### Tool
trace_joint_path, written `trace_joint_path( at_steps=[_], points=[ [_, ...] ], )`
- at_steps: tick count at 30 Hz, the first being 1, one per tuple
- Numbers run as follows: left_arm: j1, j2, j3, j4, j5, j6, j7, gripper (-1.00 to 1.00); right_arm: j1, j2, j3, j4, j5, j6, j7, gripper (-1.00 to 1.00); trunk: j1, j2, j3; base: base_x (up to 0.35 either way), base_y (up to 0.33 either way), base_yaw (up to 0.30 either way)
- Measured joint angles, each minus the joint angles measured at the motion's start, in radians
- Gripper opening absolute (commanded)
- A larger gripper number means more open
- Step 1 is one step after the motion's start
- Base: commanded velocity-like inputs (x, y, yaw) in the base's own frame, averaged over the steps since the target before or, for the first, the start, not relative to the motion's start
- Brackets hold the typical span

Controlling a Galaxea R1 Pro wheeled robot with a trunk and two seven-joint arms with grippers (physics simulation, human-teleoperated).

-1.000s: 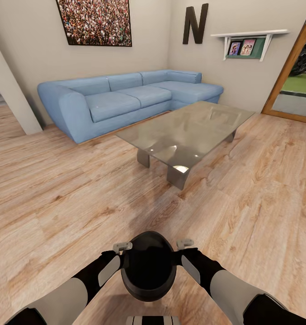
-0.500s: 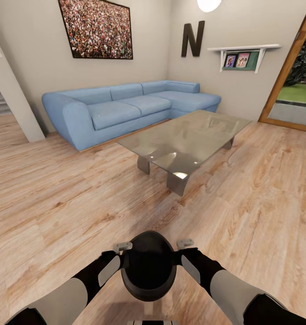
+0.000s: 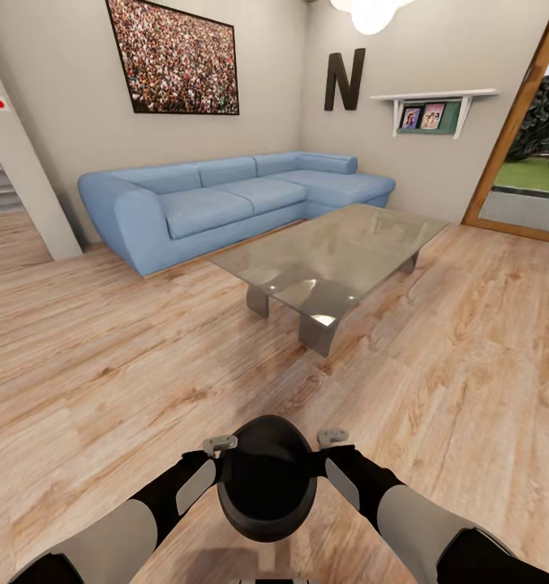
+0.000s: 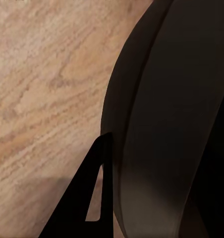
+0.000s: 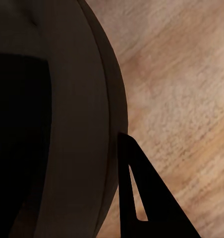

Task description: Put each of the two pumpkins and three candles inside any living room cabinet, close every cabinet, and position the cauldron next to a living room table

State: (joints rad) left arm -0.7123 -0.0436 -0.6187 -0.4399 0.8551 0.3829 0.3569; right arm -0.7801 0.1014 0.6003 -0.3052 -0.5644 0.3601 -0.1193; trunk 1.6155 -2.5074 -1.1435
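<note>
between two tools (image 3: 220,444) (image 3: 332,438) (grip unclear), one cauldron (image 3: 266,478); one table (image 3: 339,243) beyond.

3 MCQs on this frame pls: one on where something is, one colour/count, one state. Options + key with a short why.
1. Where is the cauldron?
A. On the glass table
B. Held between the two arms, above the floor
C. On the sofa

2. What colour is the sofa?
A. Blue
B. Red
C. Grey

3. What state is the table top in?
A. Stacked with pumpkins
B. Covered by a cloth
C. Bare glass showing reflections

Key:
1 B: the head view shows the black pot between the left claw and the right claw, one at each side of it, with plank floor around it.
2 A: the corner sofa against the wall is light blue.
3 C: the glass top carries nothing, only reflections, and its legs show through it.
</note>
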Motion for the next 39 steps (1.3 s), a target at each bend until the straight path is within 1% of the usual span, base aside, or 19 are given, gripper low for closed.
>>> trace_joint_path(
  at_steps=[3,6,25,39],
  points=[
    [0.0,0.0,0.0,0.0,0.0,-0.001,-0.001,-1.0,0.0,0.0,0.0,0.0,0.001,-0.001,0.0,-1.0,0.0,0.0,0.0,0.03,0.0,0.0],
    [0.0,0.0,-0.001,0.001,0.002,-0.002,-0.001,-1.0,0.0,0.0,0.001,0.0,0.0,-0.001,0.0,-1.0,0.0,0.0,0.0,0.211,0.0,0.0],
    [0.0,-0.001,0.0,0.0,0.001,-0.002,0.002,-1.0,0.0,-0.002,0.005,-0.001,-0.007,-0.002,0.0,-1.0,-0.001,0.0,0.0,0.313,0.0,-0.003],
    [0.0,-0.001,0.001,-0.001,-0.003,0.001,0.002,-1.0,0.0,-0.003,0.008,-0.001,-0.012,-0.002,0.0,-1.0,0.0,0.0,0.013,0.019,0.0,-0.179]
  ],
)
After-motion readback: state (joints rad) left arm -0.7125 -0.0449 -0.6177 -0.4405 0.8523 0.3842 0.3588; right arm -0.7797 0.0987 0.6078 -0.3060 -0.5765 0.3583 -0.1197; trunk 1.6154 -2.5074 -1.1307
